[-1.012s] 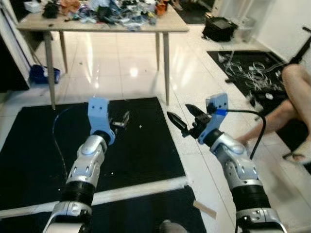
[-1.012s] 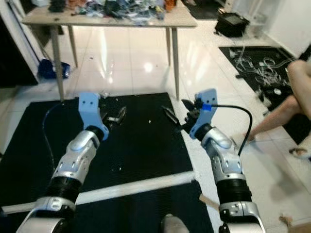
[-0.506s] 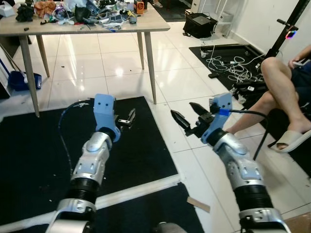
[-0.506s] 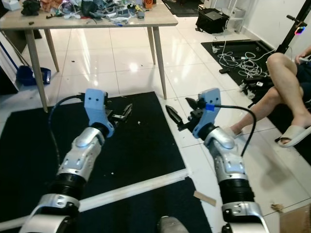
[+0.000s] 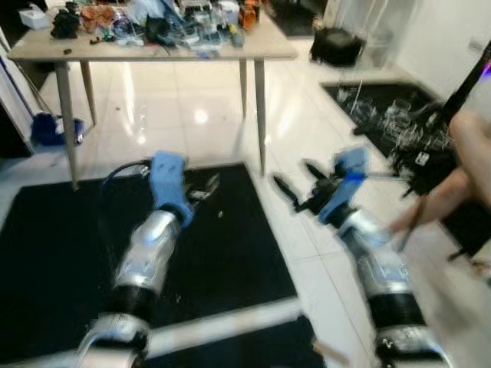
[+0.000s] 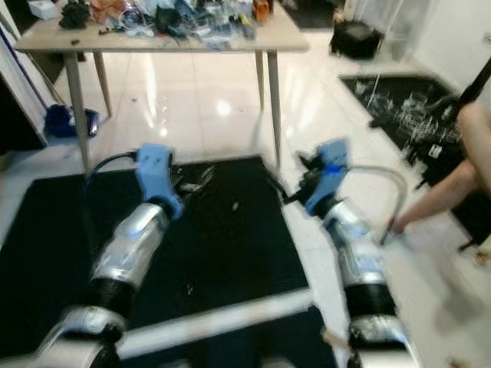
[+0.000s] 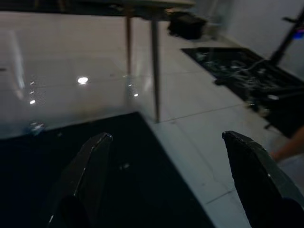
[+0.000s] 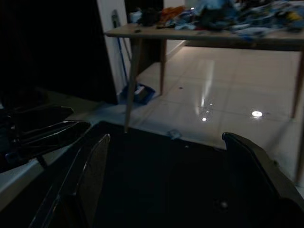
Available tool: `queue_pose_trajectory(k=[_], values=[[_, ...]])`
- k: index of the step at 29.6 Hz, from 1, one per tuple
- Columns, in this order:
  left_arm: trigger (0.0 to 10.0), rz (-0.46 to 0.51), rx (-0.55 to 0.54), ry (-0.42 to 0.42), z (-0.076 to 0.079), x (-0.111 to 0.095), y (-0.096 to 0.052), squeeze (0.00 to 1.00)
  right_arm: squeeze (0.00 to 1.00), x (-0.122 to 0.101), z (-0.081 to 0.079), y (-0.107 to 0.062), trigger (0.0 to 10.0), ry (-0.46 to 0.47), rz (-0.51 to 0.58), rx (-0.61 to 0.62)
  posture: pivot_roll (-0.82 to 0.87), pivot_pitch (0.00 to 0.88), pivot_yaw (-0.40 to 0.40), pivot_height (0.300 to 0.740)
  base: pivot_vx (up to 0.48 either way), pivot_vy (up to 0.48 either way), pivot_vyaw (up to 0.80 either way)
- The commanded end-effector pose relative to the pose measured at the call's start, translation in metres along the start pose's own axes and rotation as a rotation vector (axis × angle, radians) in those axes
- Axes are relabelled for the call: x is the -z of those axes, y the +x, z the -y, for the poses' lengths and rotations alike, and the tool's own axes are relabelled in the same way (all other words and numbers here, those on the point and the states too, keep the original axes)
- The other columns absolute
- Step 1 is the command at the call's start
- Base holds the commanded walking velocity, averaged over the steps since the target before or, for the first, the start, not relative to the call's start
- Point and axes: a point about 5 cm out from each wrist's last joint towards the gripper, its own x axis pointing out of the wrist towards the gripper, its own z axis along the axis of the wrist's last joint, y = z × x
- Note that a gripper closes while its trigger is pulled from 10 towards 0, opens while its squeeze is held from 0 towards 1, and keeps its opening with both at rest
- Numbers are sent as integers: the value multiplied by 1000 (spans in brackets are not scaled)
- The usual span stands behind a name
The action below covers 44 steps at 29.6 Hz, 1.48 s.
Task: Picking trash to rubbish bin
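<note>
Both arms reach forward at waist height over a black floor mat (image 5: 61, 253). My left gripper (image 5: 202, 188) hangs above the mat's far part, open, with nothing between its fingers (image 7: 90, 166). My right gripper (image 5: 299, 182) is open too and empty, hovering over the mat's right edge beside white tiles. Small white specks (image 5: 221, 214) dot the mat. A small crumpled scrap (image 8: 174, 134) lies on the tiles just beyond the mat. The head views are blurred.
A wooden table (image 5: 153, 47) piled with clutter stands ahead. A blue dustpan (image 5: 47, 127) sits by its left leg. Cables lie on a second black mat (image 5: 383, 107) at right, with a person's leg (image 5: 468, 146) beside it. A white strip (image 5: 222, 326) crosses the near mat.
The whole picture has shifted and blurred, so the camera has turned. Both arms keep the same forward pose and both grippers stay open and empty.
</note>
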Motion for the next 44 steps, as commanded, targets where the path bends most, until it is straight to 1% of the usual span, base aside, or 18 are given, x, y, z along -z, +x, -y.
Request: queue_pose_trajectory(k=[1, 8, 18, 44], values=[[10000, -22, 22, -13, 4, 5, 0, 0, 0, 3, 7, -6, 10000, -5, -14, 26, -87, 0, -32, 740, 337, 0, 0], [10000, -22, 29, -12, 5, 4, 1, 0, 0, 4, 7, -5, 10000, -1, -20, 27, -87, 0, -32, 740, 335, 0, 0], [10000, -16, 37, -12, 6, 4, 1, 0, 0, 5, 7, -5, 10000, -4, -33, 21, -89, 0, -33, 740, 331, 0, -787], [10000, -15, 41, -4, 7, 4, 0, 0, 0, 6, 8, -6, 10000, -1, -23, 29, -90, 0, -35, 740, 327, 0, 0]])
